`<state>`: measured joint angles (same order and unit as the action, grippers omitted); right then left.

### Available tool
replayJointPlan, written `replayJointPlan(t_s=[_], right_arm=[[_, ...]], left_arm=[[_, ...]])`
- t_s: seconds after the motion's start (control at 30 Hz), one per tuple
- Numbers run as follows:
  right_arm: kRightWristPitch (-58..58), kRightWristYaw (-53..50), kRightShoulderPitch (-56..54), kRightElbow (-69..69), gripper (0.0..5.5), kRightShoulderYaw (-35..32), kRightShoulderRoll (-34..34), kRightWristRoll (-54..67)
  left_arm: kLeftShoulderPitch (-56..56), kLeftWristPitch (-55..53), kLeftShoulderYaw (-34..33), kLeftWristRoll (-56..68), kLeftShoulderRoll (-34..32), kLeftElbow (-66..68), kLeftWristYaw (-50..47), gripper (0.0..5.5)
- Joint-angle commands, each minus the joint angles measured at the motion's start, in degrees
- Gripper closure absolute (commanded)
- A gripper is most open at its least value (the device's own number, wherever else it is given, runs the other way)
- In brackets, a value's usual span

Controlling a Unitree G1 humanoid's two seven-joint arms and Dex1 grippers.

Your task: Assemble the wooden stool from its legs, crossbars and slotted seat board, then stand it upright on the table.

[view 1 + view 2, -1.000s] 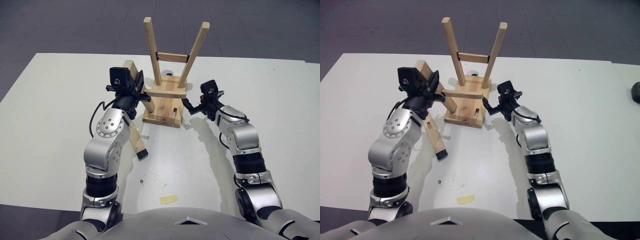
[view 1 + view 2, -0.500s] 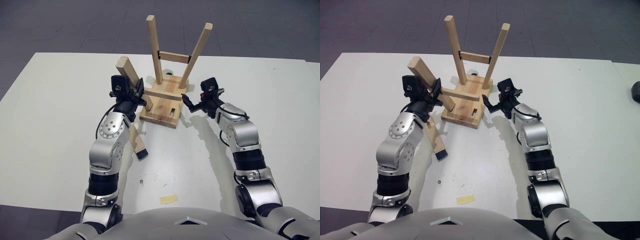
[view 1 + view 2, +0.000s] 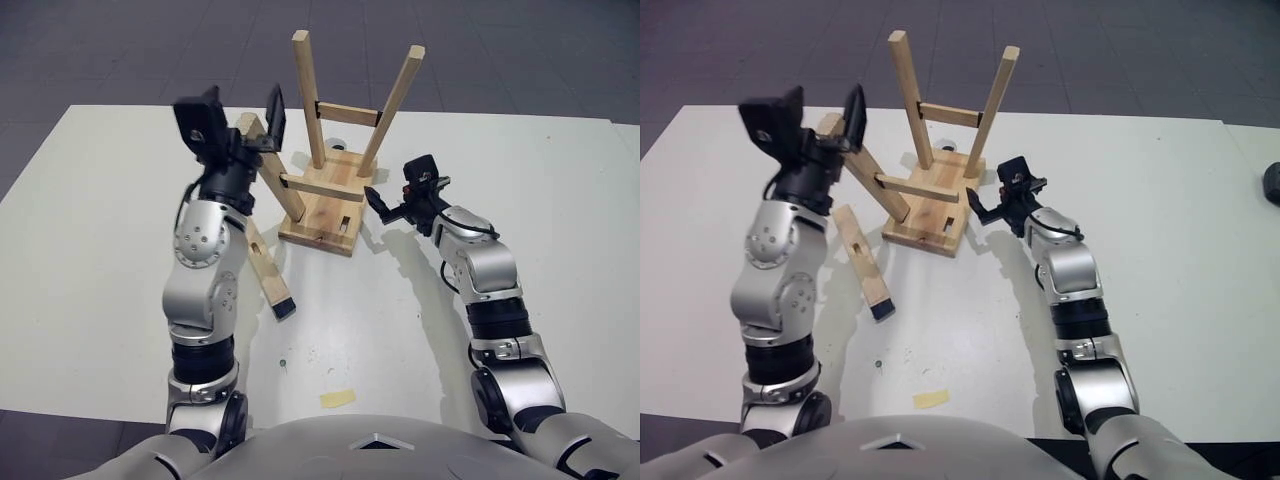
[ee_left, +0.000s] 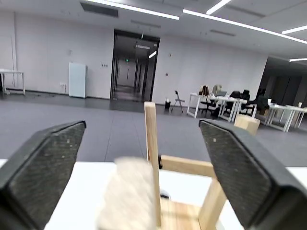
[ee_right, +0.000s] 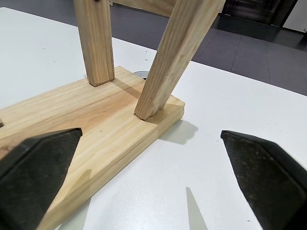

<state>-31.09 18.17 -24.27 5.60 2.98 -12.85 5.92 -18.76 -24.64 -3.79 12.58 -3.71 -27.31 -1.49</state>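
The stool stands upside down, its slotted seat board [image 3: 322, 212] flat on the white table [image 3: 100, 200]. Two legs [image 3: 307, 95] [image 3: 395, 100] rise from it, joined by a crossbar [image 3: 348, 114]. A third leg [image 3: 272, 172] leans out to the left, with a lower crossbar [image 3: 320, 185] whose right end is free. A loose leg [image 3: 268, 275] lies on the table beside the board. My left gripper [image 3: 265, 115] is open, held high at the leaning leg's top end [image 4: 127, 191]. My right gripper [image 3: 385, 205] is open just off the board's right edge [image 5: 110, 139].
A scrap of yellow tape [image 3: 337, 398] and a tiny dark speck [image 3: 285, 362] lie near the table's front. A small round metal part [image 3: 335, 145] sits behind the board. Bare table spreads to both sides.
My left gripper rose from the leaning leg's crossbar joint to that leg's top end. The stool turned slightly clockwise a second ago. The right gripper barely moved.
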Motion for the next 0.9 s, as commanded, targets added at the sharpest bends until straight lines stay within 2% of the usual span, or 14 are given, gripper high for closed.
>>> replayJointPlan(t_s=[0.03,0.17,0.23,0.33,0.4,0.47,0.53,0.67,0.77,0.9], right_arm=[[0.1,-0.22,0.32,-0.12,0.1,-0.38,-0.02,-0.05],[0.1,-0.59,0.3,-0.26,0.1,-0.83,0.49,0.29],[-0.06,-0.58,0.29,-0.59,0.1,-0.77,0.68,0.43],[-0.75,-0.35,0.41,-1.61,0.1,-0.44,0.81,0.59],[-1.24,-0.14,0.41,-2.09,0.1,-0.49,0.64,0.69],[-1.48,-0.04,0.5,-2.21,0.1,-0.63,0.4,0.68],[-1.45,0.07,0.65,-2.12,0.1,-0.57,0.41,0.64],[-0.98,0.08,1.32,-1.54,0.1,-0.61,0.54,0.51],[-0.65,0.15,2.15,-1.38,0.1,-1.01,0.25,0.58],[-0.45,-0.5,3.55,-2.22,0.1,-3.3,-0.07,1.38]], left_arm=[[-10.73,-3.44,-4.78,0.75,-3.95,2.46,-0.47,0.24],[-22.05,-2.37,-5.9,-0.14,-5.39,11.01,-0.7,0.12],[-23.62,-4.97,-3.93,-1.11,-5.97,13.93,0.16,0.12],[-17.61,-14.63,3.62,-3.77,-8.43,15.53,3.29,0.12],[-13.17,-18.93,6.43,-3.97,-8.98,14.71,4.73,0.12],[-10.42,-20.45,8.91,-4.2,-9.51,13.79,6.38,0.12],[-10.63,-18.03,8.6,-4.26,-8.57,14.17,6.45,0.12],[-15.21,-5.95,2.78,-3.84,-4.68,14.67,3.19,0.12],[-16.74,3.38,-3.95,-3.61,-4.14,8.29,-0.2,0.12],[-7.72,-4.02,-10.99,-4.98,-6.26,-0.27,-3.88,0.12]])
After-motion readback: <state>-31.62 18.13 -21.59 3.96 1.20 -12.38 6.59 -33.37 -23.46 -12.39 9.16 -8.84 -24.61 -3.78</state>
